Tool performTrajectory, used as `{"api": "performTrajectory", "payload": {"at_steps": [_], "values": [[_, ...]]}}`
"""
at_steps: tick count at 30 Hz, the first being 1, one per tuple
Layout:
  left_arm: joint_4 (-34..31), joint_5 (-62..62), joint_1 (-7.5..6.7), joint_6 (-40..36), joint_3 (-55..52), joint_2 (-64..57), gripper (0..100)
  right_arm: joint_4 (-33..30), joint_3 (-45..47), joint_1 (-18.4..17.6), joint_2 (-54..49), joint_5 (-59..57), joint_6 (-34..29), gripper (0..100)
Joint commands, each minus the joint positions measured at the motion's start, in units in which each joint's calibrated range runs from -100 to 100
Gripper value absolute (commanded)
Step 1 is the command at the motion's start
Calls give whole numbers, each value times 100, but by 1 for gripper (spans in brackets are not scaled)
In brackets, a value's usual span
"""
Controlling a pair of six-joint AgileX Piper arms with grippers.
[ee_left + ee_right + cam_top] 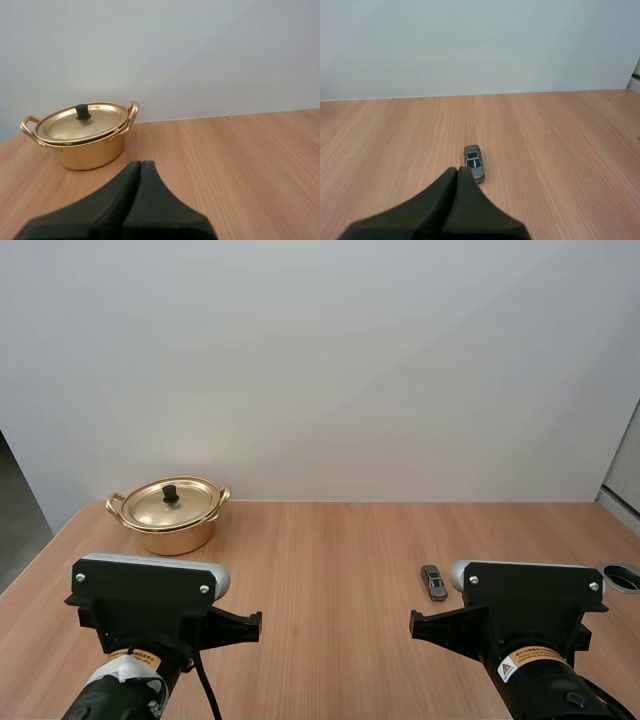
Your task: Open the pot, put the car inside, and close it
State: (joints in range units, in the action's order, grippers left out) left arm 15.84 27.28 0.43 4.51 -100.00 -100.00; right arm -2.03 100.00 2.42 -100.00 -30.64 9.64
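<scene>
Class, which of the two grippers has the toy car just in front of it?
The right gripper: the grey car lies just beyond its shut tips. The left gripper faces the lidded gold pot instead.

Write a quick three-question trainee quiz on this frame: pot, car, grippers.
1. True or false: the lid sits on the pot.
2. Fill in: the left gripper and the right gripper are both ____, holding nothing.
3. The car lies on the table just ahead of: A) left gripper B) right gripper C) pot.

Key: 1 true; 2 shut; 3 B.
</scene>
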Motion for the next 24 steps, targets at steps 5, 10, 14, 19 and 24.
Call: {"api": "performTrajectory", "payload": {"at_steps": [5, 10, 14, 19, 24], "values": [[-6, -1, -3, 1, 0, 0, 0, 8, 0, -3, 0, -3, 1, 0], [-6, -1, -3, 1, 0, 0, 0, 8, 0, -3, 0, -3, 1, 0], [-292, -96, -3, 55, 0, 0, 0, -679, 0, -3, 0, 50, 1, 0], [-1427, -1986, -3, 155, 743, 0, 0, -2997, -469, -3, 0, 685, 1, 0], [-1584, -1458, -3, 155, 2170, 0, 0, -2934, -1802, -3, 0, 186, -239, 0]]}}
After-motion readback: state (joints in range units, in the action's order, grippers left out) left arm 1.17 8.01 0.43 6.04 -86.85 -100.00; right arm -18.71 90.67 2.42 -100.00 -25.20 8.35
